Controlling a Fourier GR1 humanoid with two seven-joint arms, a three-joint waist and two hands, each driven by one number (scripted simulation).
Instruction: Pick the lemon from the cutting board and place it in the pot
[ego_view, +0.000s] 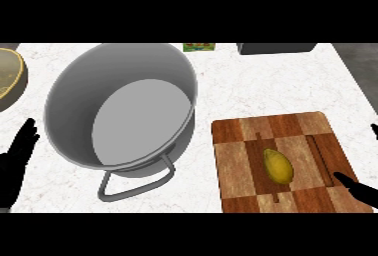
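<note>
Lemon (277, 165) on cutting board (284, 162); left hand (18, 150) open, right hand (358, 189) apparently open; no legible writing.

You're at kitchen counter. Evidence: white marbled countertop (251, 85); large grey metal pot (122, 107) with loop handle; wooden cutting board (244, 165), checkered pattern, carrying lemon (277, 165). Rim of yellowish bowl (9, 75) at left edge. Green packet (198, 47) and dark object (277, 47) at far edge, too cropped to identify.
</note>
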